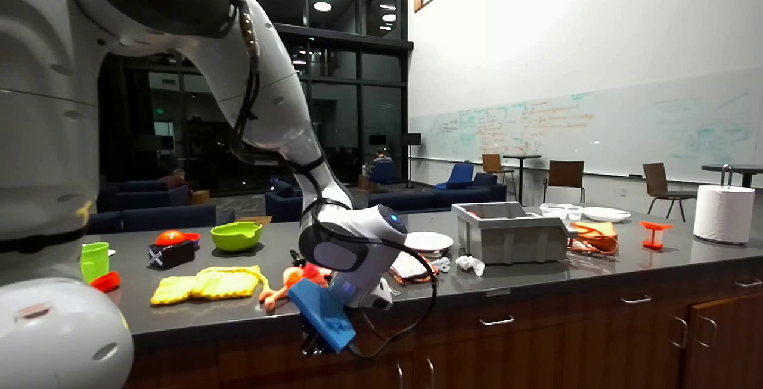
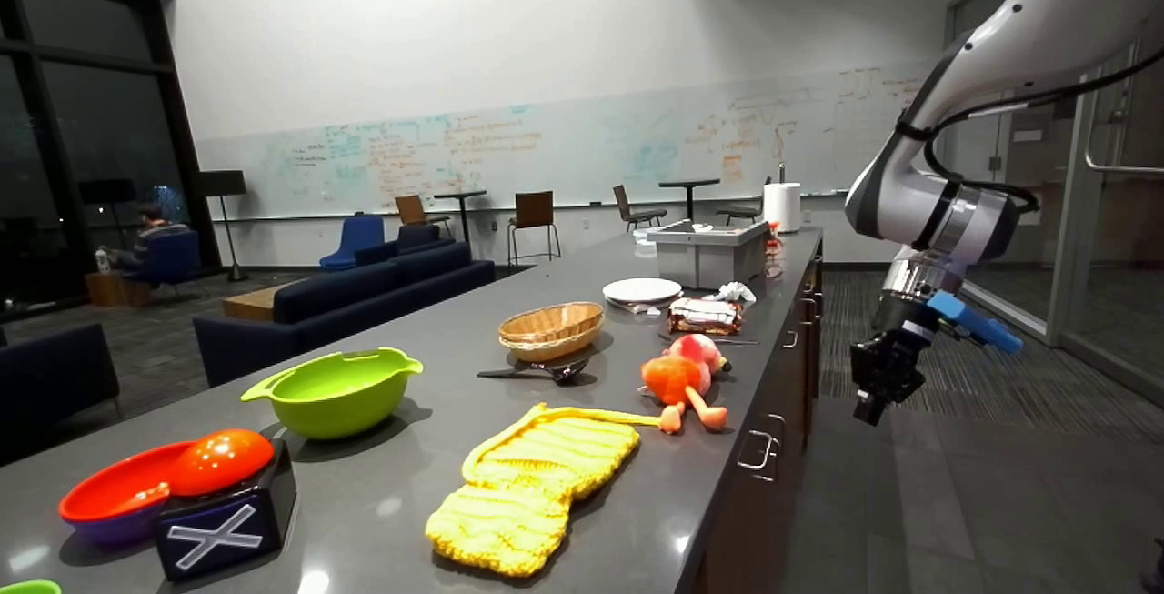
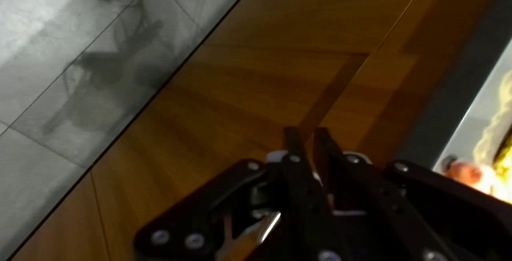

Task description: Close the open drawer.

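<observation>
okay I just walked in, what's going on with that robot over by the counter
A robot arm is at the counter, with the job of closing a drawer under its top. Its gripper hangs in front of the wooden cabinet fronts, apart from them, with nothing visible in its grasp. In the wrist view, a dark strip below the drawer suggests it sticks out slightly, so the closing is probably not done.

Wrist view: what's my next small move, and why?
Probably ease the black two-fingered gripper gently toward the brown wooden drawer front: a dark shadow band along its lower edge suggests it stands slightly proud, and an exterior view shows grey floor between the gripper and the brown wooden cabinet.
</observation>
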